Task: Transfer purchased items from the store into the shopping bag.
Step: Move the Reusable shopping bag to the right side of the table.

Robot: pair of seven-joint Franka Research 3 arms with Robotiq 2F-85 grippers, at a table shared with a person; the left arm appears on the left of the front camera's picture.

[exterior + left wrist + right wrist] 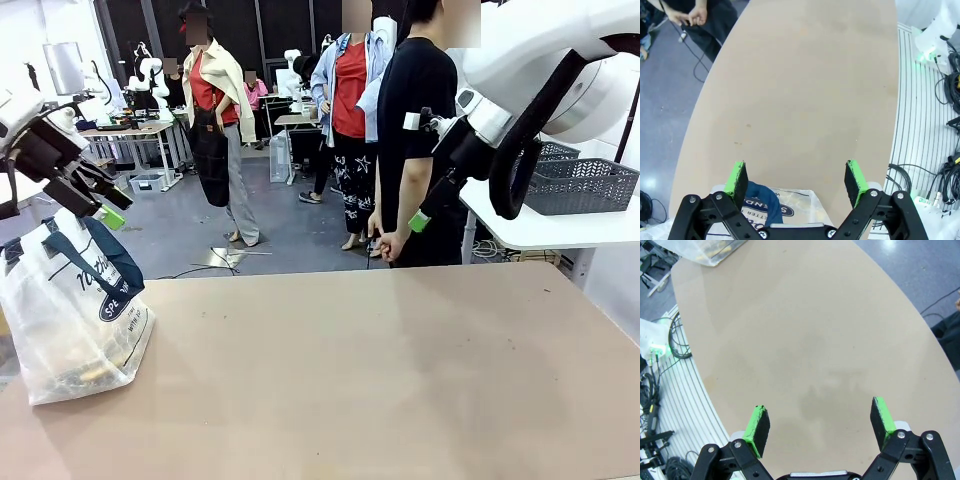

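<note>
The shopping bag stands at the table's left edge, translucent with navy handles and navy print. Yellowish purchased items show dimly through its bottom. My left gripper hangs open and empty just above the bag's mouth; in the left wrist view the left gripper has the bag right below its fingers. My right gripper is raised over the table's far right, open and empty. The right wrist view has the right gripper over bare tabletop and the bag far off.
A person in a black shirt stands at the far edge with hands clasped low. Dark grey lattice baskets sit on a white side table at the right; I cannot tell whether one is the store. The brown tabletop is bare.
</note>
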